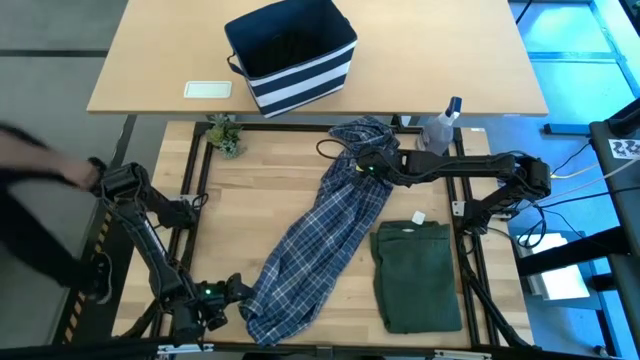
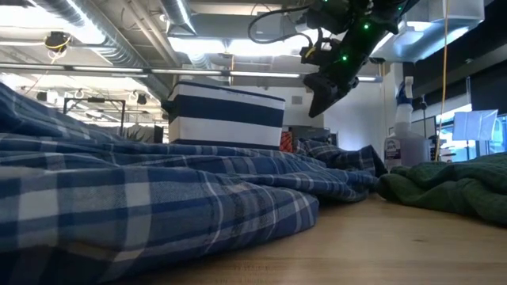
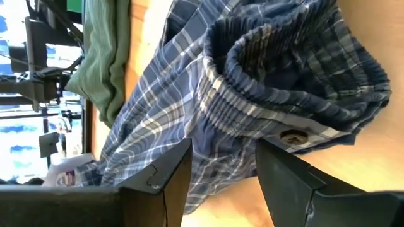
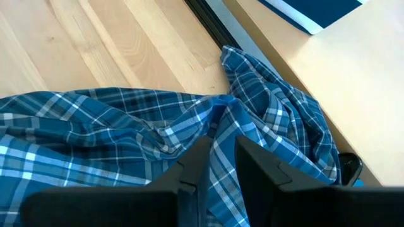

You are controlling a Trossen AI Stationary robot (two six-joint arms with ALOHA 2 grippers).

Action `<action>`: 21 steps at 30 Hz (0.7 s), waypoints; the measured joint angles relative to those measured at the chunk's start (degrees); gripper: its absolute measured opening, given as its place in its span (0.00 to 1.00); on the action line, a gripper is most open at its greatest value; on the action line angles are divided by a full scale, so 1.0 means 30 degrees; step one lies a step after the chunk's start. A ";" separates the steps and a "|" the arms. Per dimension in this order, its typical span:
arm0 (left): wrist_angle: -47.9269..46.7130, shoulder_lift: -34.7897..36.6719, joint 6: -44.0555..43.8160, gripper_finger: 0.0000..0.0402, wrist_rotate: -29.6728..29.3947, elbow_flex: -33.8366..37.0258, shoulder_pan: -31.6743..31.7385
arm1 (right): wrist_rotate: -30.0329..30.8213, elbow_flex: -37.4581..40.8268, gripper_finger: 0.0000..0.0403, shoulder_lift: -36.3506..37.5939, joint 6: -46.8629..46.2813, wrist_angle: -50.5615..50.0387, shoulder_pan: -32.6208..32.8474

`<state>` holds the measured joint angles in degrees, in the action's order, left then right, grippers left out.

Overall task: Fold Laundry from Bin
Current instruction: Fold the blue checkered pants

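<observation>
1 garment folded, 1 being laid out.
The folded dark green cloth garment (image 1: 417, 275) rests on the desk (image 1: 265, 190) beside the long blue-and-white plaid pants (image 1: 320, 245); left claw (image 3: 221, 165) wide at their waistband, right claw (image 4: 218, 162) narrow above their leg ends, holding nothing.

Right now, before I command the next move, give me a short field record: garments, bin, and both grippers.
plaid pants: stretched diagonally across the table, unfolded
green garment: folded, lying flat beside the pants
bin: on the far table, upright
left gripper: at the pants' near end, fingers open, waistband just ahead
right gripper: above the pants' far end, fingers narrowly apart, holding nothing
spray bottle: by the far edge
</observation>
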<state>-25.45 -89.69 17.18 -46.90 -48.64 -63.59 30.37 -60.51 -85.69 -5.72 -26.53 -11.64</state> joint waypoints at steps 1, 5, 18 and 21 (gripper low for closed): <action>0.0000 0.0000 0.0100 0.42 -0.0043 0.0000 0.0000 | -0.0007 0.0000 0.19 0.0000 0.0000 0.0023 0.0000; 0.0064 0.0000 0.0771 0.42 -0.0052 0.0000 0.0025 | -0.0039 0.0000 0.19 0.0000 0.0000 0.0084 0.0000; 0.0955 0.0000 0.6769 0.42 0.3808 -0.0007 0.2144 | -0.0831 0.0000 0.19 0.0000 0.0040 0.1346 0.0000; 0.1039 0.0000 0.7976 0.42 0.5096 -0.0007 0.2714 | -0.0831 0.0000 0.19 0.0000 0.0043 0.1343 0.0000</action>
<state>-22.34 -89.69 41.10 -31.61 -48.66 -55.45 27.88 -60.51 -85.69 -5.59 -22.50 -11.64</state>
